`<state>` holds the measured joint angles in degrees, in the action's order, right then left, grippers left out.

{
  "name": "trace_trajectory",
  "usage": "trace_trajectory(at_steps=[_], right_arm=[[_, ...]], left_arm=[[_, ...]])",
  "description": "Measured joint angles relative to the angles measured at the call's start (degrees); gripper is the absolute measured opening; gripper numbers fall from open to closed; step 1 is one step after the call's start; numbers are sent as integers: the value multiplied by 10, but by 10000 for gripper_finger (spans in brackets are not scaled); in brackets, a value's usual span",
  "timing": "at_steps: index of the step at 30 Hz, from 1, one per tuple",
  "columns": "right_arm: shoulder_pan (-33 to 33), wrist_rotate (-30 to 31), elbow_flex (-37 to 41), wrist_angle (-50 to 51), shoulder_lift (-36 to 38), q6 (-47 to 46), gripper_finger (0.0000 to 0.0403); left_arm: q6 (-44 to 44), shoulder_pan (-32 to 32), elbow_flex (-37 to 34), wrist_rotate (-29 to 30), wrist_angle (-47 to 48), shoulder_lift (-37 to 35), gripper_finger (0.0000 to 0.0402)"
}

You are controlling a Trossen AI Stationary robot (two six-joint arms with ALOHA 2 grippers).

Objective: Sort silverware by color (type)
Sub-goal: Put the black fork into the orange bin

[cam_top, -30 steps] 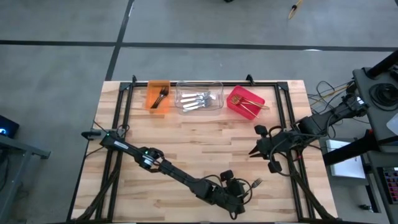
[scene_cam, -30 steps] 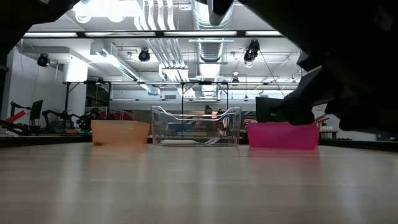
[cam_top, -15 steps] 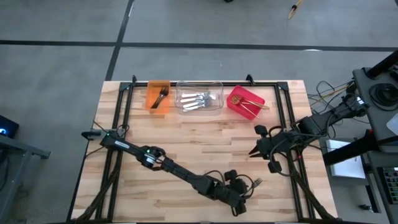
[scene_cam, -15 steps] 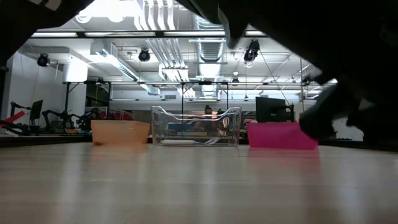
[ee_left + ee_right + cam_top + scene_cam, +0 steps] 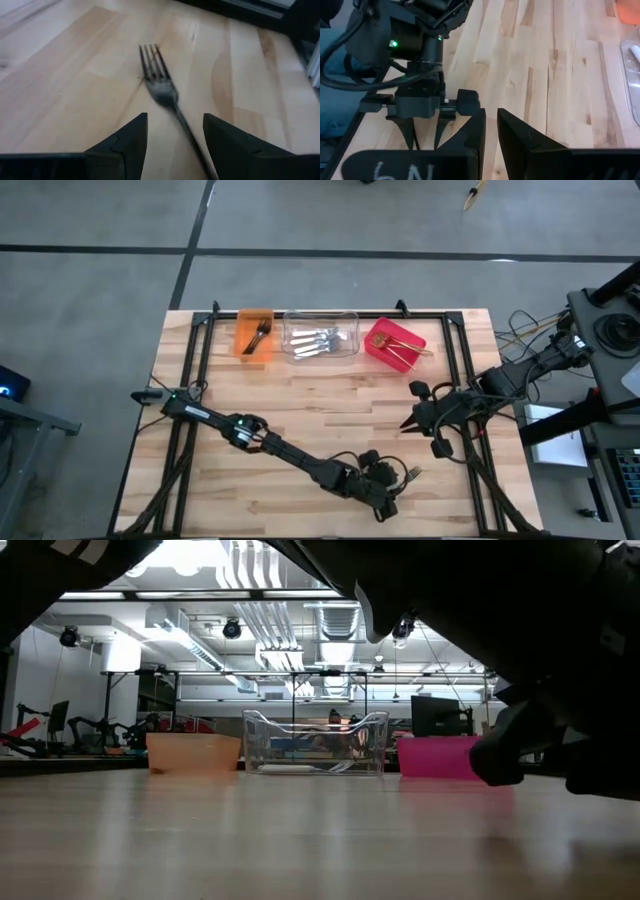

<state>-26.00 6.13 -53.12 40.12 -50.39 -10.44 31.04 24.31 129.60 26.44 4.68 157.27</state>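
A dark fork (image 5: 161,88) lies flat on the wooden table near its near right corner (image 5: 411,474). Its tines point away from my left gripper (image 5: 175,120). That gripper is open and low over the table, one finger on each side of the fork's handle (image 5: 192,142), touching nothing. In the high view the left gripper (image 5: 396,481) is just left of the fork. My right gripper (image 5: 408,426) waits shut above the table's right side.
Along the far edge stand an orange bin (image 5: 254,335) with a dark fork, a clear bin (image 5: 320,338) with silver pieces and a red bin (image 5: 395,345) with gold pieces. The left arm (image 5: 280,450) stretches across the near half of the table. The table's right rail lies beyond the fork.
My left gripper has moved a little toward the table's right edge and down, closing in on the dark fork. The fork has stayed where it lay.
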Motion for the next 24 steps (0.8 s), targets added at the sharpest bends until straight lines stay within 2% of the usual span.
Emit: trace_trajectory(at_steps=[10,17,24], right_arm=[[0,4,0,0,0,0,38],[0,10,0,0,0,0,38],[0,14,0,1,0,2,38]], left_arm=[[-66,-7,0,-8,18,-1,173],[-65,-7,0,91,66,-1,171],[-59,-9,1,104,77,-1,145]])
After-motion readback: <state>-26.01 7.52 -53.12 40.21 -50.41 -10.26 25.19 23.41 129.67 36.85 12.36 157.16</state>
